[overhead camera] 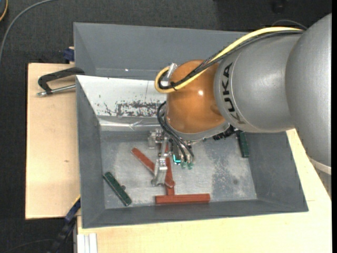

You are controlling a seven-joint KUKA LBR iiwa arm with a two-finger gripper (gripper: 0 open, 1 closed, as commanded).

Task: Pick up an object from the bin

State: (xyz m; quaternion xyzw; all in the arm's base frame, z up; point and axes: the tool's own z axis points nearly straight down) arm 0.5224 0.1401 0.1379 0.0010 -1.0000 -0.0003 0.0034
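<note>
Claw low in bin, seemingly touching short red stick

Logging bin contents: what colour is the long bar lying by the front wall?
Reddish brown; the bar shows clearly in the camera view.

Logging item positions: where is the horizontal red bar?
The horizontal red bar lies at the bottom edge of the bin floor in the camera view, just below the gripper, a dark green bar to its left.
</note>
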